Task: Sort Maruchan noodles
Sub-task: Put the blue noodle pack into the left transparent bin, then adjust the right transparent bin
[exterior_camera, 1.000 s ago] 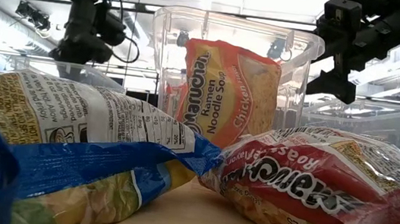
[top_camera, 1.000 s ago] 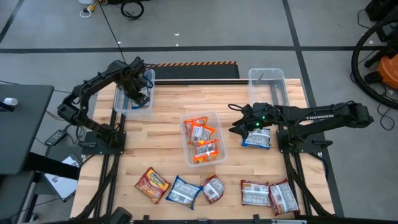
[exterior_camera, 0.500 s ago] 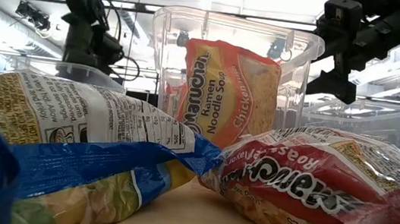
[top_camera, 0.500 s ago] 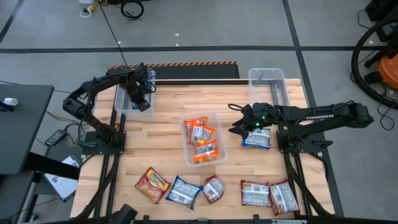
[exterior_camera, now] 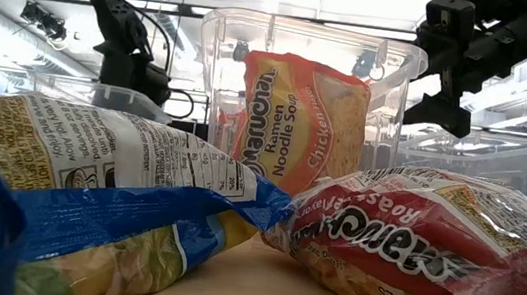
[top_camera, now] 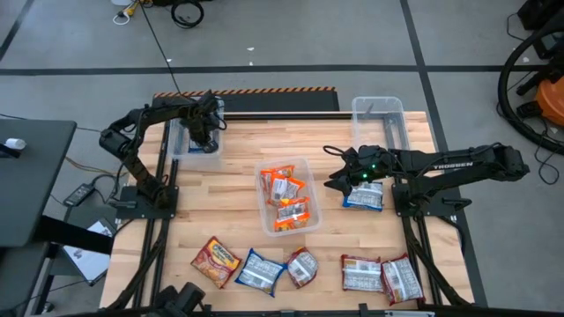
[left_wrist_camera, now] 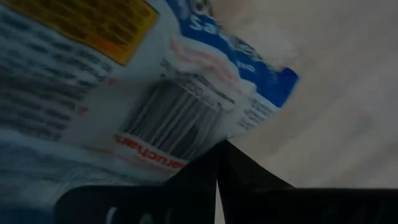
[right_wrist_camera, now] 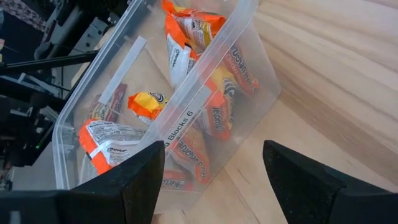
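The Maruchan noodles are crinkly packets. Several orange ones (top_camera: 286, 195) lie in the clear middle bin (top_camera: 304, 167). A blue one (left_wrist_camera: 124, 93) lies in the far-left bin (top_camera: 181, 145). My left gripper (top_camera: 208, 132) is shut just over the blue packet's edge, inside that bin. My right gripper (top_camera: 339, 180) hangs open above the table, between the middle bin and another blue packet (top_camera: 363, 195) lying flat on the wood. Nothing is between its fingers (right_wrist_camera: 211, 180). My left gripper's shut fingertips (left_wrist_camera: 217, 171) stand right at the edge of the blue packet, by its barcode (left_wrist_camera: 180, 118). I cannot tell whether they touch it.
A clear bin (top_camera: 381, 119) stands at the far right. Several packets lie in a row along the near edge: an orange-red one (top_camera: 216, 261), a blue one (top_camera: 258, 271) and dark red ones (top_camera: 302, 267) (top_camera: 361, 273) (top_camera: 401, 277). Bare wood lies between that row and the bins.
My left gripper has shut its fingers while staying in the far-left bin. It has shifted a little toward the table's right, and its arm has reached down.
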Controlling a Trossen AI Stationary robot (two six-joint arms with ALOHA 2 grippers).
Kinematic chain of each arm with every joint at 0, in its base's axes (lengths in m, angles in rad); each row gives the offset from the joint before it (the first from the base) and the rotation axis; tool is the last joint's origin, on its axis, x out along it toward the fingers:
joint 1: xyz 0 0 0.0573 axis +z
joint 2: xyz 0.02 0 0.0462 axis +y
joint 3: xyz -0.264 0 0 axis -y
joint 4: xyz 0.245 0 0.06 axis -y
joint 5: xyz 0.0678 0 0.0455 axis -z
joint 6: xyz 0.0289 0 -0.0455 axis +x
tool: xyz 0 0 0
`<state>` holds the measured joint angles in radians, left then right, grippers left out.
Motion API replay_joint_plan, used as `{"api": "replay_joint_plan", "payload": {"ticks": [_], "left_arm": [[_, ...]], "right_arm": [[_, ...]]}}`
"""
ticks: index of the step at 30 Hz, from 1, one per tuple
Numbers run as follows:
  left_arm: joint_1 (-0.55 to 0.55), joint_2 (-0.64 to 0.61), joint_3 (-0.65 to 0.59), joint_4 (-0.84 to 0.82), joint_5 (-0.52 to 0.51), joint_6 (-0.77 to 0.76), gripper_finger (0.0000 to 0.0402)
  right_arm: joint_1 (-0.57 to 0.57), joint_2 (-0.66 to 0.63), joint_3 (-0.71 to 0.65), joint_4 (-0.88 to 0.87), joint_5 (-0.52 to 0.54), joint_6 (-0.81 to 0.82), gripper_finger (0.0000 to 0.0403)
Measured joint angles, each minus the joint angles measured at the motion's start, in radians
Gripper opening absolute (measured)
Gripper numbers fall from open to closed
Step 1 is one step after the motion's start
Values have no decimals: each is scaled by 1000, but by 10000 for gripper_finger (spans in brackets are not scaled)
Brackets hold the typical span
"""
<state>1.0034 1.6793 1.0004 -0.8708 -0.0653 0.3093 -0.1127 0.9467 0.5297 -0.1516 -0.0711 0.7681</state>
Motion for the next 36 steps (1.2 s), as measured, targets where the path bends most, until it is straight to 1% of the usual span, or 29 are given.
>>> {"api": "replay_joint_plan", "payload": {"ticks": [3,5,11,17,20,25,27,31,36], "left_arm": [[-12,-4,0,30,-97,15,6],[-21,-5,-1,55,-136,15,5],[-44,-5,-1,113,-141,9,5],[-44,-6,0,107,-141,12,22],[-44,-11,0,81,-142,17,37],[-44,-69,0,87,-132,25,78],[-44,-103,0,88,-129,27,96],[-46,-184,0,76,-98,20,123],[-60,-270,1,63,-84,-4,132]], "right_arm": [[0,0,0,0,1,-1,277],[0,0,0,0,0,0,277],[0,0,0,0,0,0,277],[0,0,7,-13,0,-19,277],[0,0,46,-47,7,-121,277],[0,0,127,-185,85,-313,277],[0,0,149,-216,118,-389,277],[8,0,156,-259,164,-526,277],[7,0,141,-342,210,-610,277]]}}
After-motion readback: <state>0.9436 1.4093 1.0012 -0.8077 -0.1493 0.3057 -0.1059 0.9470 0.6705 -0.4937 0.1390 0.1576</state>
